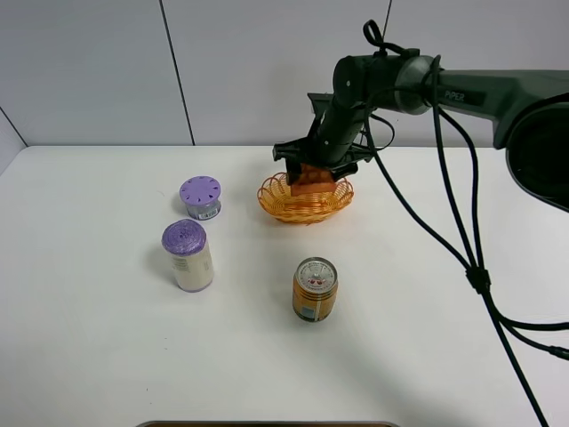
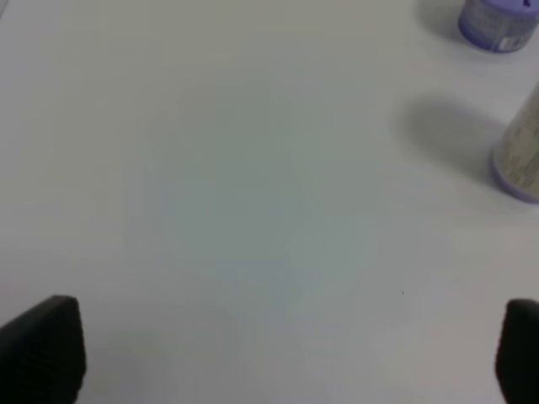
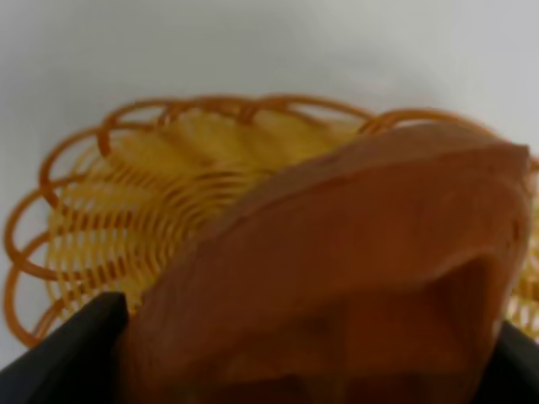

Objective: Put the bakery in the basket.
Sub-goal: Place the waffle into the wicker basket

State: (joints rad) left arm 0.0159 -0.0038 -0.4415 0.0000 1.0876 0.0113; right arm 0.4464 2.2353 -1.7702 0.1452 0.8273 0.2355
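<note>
The wicker basket (image 1: 305,202) sits at the back middle of the white table. My right gripper (image 1: 313,171) is shut on the orange-brown bakery piece (image 1: 311,179) and holds it just over the basket's inside. In the right wrist view the bakery piece (image 3: 354,269) fills the frame between the dark fingers (image 3: 80,349), with the basket's looped rim (image 3: 93,202) below it. My left gripper (image 2: 269,353) is open over bare table; only its two fingertips (image 2: 42,345) show. It is out of the exterior high view.
An orange-gold drink can (image 1: 315,289) stands in front of the basket. A white bottle with a purple cap (image 1: 188,256) and a small purple-lidded tub (image 1: 201,197) stand to the left; both show in the left wrist view, bottle (image 2: 520,156) and tub (image 2: 497,23).
</note>
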